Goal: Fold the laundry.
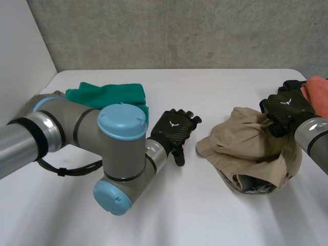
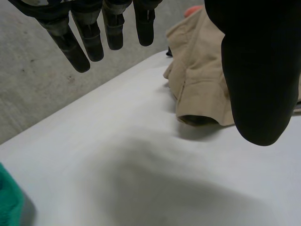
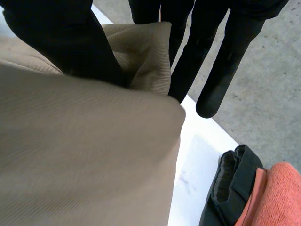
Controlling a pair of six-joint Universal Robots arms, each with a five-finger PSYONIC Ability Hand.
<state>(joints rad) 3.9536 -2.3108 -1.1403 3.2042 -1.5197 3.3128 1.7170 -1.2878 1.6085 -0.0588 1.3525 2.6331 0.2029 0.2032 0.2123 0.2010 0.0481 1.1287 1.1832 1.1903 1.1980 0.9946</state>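
A crumpled tan garment (image 1: 251,148) lies right of the middle of the table (image 1: 205,220). A fold at its far edge is pinched between the thumb and fingers of the right hand (image 1: 287,110), while the left hand (image 1: 177,130) is held open and empty nearby. Since only a narrow fold is gripped, it could be lost on a pull, or the whole heap could be dragged toward the orange cloth (image 1: 318,92) instead of being spread.

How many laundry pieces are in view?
5: green cloth and grey cloth behind the left arm; tan garment in the right hand; orange cloth and dark garment beside it; more may be hidden.
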